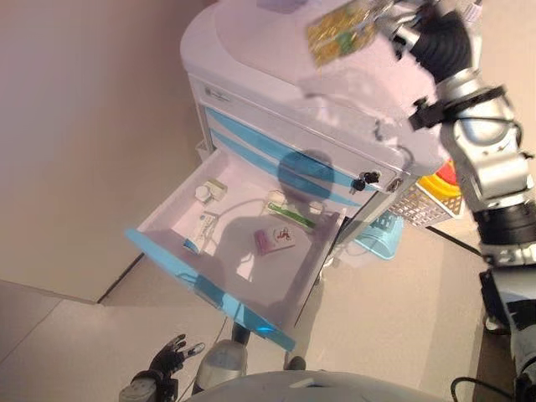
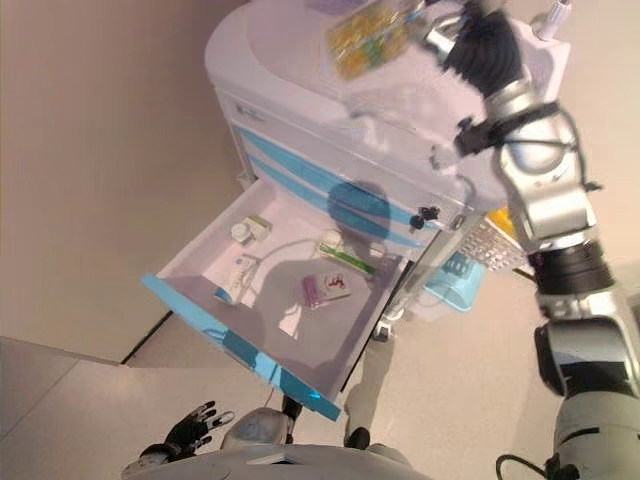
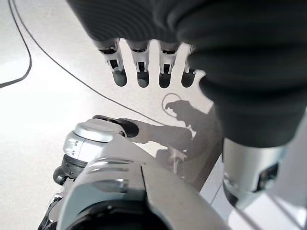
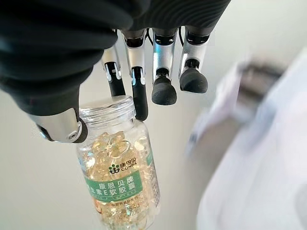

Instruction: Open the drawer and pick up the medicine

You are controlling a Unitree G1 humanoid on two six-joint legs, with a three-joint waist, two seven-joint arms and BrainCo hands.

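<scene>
Right hand (image 4: 129,72) pinched clear capsule bottle (image 4: 120,167) by its neck, raised above cabinet (image 1: 251,67) top. Drawer (image 1: 243,243) stood open w/ small packs inside. Left hand (image 1: 172,356) hung low, fingers relaxed, empty.

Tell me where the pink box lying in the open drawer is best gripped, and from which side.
Probably from above, pinching across its two long edges. The pink box lies flat on the floor of the open drawer, apart from the other packs, so its sides are free while its underside is not. The right hand holds the capsule bottle; the left hand is free.
</scene>
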